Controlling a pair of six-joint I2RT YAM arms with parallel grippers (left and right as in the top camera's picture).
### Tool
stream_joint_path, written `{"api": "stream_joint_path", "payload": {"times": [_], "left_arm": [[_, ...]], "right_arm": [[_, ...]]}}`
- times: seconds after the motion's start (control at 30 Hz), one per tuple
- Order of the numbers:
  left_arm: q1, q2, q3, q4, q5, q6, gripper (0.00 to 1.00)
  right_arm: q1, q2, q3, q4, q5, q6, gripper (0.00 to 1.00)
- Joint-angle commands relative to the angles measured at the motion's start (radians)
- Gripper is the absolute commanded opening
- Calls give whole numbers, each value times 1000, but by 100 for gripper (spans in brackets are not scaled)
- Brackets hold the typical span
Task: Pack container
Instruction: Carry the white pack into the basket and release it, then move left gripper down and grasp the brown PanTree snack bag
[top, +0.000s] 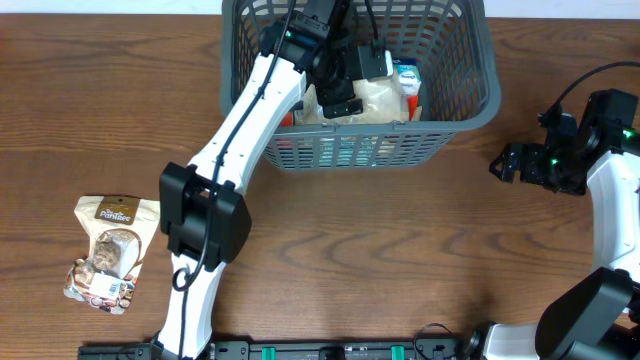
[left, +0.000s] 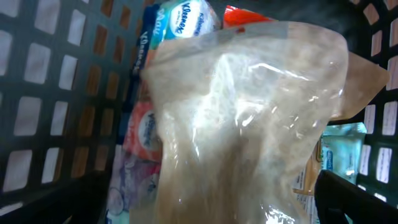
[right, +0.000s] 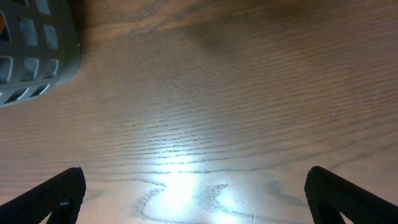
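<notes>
The dark grey lattice container (top: 488, 105) stands at the table's far middle; its wall fills the left wrist view (left: 37, 112) and its corner shows in the right wrist view (right: 37, 56). My left gripper (top: 340, 88) reaches down inside it. Its fingers (left: 208, 208) are spread wide on either side of a clear bag of pale grain (left: 249, 124), which lies on the other packets (top: 378, 100). My right gripper (top: 505, 162) hovers open and empty over bare table (right: 196, 193), to the right of the container.
A brown-and-white snack pouch (top: 110, 250) lies on the table at the left. Inside the container are tissue packs (left: 183, 15), a red packet (left: 242, 14) and a teal packet (left: 342, 149).
</notes>
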Motion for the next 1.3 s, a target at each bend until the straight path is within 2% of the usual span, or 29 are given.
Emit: {"api": "stream_joint_path", "payload": {"times": [0.0,0.13,0.3,0.4,0.5,0.63,0.77,0.93,1.07,1.27], "left_arm": [[8,-153,5,-2,-67,-69,99],[7,-302,8,-2,-225,-87,99],[31,-489,10,-2,-345,-116,99],[85,-598,10,-19,-427,-269,99],[188,-682,10,-121,-486,-438,99],[389,-743,10,-343,-485,-585,99],[573,-748,-9,-529,-476,-604,99],[780,-776,-135,-499,-288,-603,99],[891,-814,-303,-469,-148,-604,99],[916,-975,-643,-346,-156,-626,99]], "right_arm": [[-3,-17,-4,2,-24,11,99],[-3,-17,-4,0,-44,11,99],[-3,-17,-4,-1,-55,11,99],[-2,-17,-4,-5,-59,11,99],[-2,-17,-4,-7,-59,11,99],[-2,-17,-4,-11,-59,12,98],[-2,-17,-4,-10,-59,11,99],[0,-17,-4,-11,-59,15,99],[3,-17,-4,-3,-59,15,99],[3,-17,-4,-6,-59,15,99]]}}
